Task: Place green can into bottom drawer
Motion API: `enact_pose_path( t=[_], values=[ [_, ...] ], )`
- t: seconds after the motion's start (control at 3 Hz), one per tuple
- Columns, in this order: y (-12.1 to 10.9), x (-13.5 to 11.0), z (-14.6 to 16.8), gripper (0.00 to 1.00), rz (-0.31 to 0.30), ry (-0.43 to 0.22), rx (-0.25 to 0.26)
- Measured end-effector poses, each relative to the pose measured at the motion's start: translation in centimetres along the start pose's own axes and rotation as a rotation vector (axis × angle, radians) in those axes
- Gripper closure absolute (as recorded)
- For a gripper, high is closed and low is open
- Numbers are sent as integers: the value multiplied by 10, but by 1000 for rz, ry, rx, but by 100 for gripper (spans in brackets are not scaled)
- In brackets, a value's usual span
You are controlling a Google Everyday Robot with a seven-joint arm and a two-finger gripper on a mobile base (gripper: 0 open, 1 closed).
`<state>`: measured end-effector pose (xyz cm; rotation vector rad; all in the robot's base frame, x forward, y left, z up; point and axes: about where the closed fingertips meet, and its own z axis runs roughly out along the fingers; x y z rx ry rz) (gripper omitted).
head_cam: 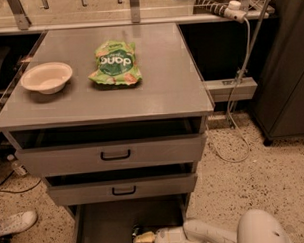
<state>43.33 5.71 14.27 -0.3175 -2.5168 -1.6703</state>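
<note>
The bottom drawer (103,223) is pulled out at floor level, a wide shallow grey tray with a flat floor. My white arm (211,234) reaches in from the lower right. My gripper (144,239) sits low over the drawer's front right part, at the bottom edge of the view. A small dark, shiny thing (137,230) shows right at the gripper's far side. It may be the green can, but most of it is hidden and I cannot tell whether it is held.
Two grey drawers with black handles (115,155) (123,190) stand slightly open above. On the cabinet top lie a white bowl (46,77) and a flat green snack bag (114,63). A white shoe (15,222) is on the floor at the left. Cables (237,115) hang at the right.
</note>
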Motion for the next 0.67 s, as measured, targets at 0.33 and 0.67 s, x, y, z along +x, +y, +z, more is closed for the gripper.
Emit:
enact_pose_path(
  t=[0.33, 0.67],
  values=[
    [0, 0, 0, 0, 0, 0, 0],
    [0, 0, 0, 0, 0, 0, 0]
  ],
)
